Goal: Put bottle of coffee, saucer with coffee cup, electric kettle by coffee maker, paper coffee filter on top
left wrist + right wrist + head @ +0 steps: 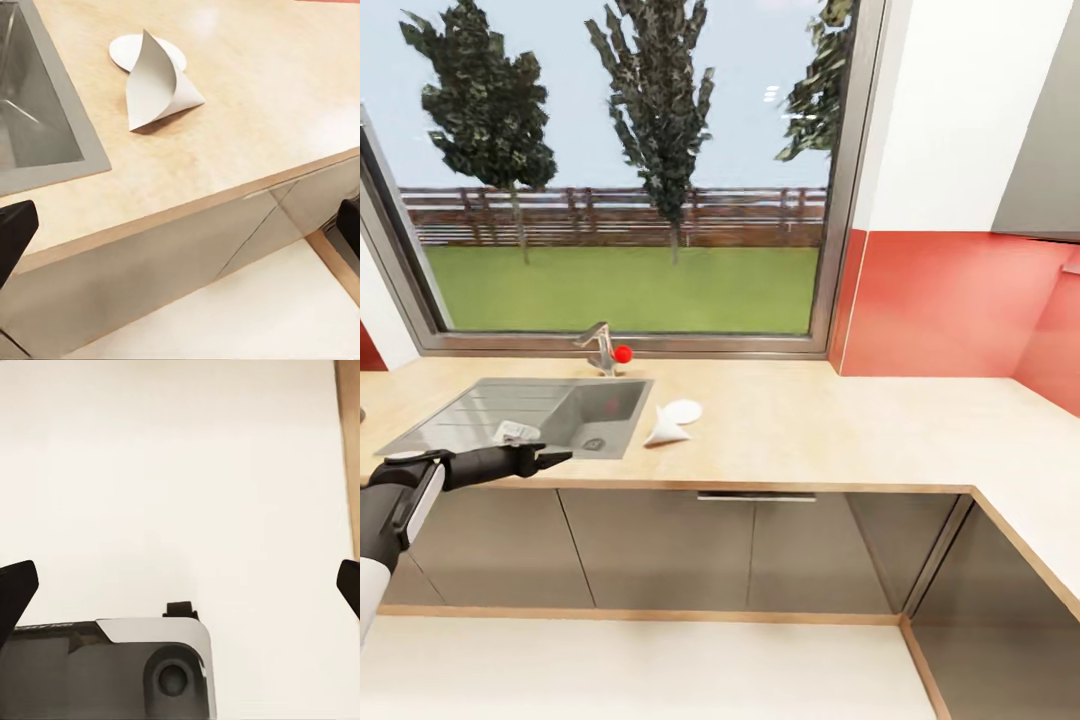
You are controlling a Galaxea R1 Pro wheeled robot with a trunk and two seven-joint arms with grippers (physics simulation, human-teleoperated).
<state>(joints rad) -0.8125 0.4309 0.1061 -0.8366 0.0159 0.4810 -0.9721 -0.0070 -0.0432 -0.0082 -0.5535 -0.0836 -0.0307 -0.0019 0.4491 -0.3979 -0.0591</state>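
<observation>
The white paper coffee filter (664, 429) lies on its side on the kitchen countertop (810, 420), just right of the sink. It leans against the flat white saucer (683, 410) behind it. My left gripper (552, 460) hovers at the counter's front edge before the sink, left of the filter. In the left wrist view the filter (157, 86) and saucer (135, 49) lie ahead of the open left gripper (182, 229), well apart from it. The right gripper (182, 589) is open over pale floor with nothing in it. A small whitish part of my left arm, at its wrist, shows over the sink's drainboard.
A steel sink (480, 415) with a faucet (600, 348) and a red knob sits under a large window. Grey cabinet fronts (760, 550) run below. The counter turns a corner at the right along the red wall panel (950, 300). The robot's base (105, 671) appears in the right wrist view.
</observation>
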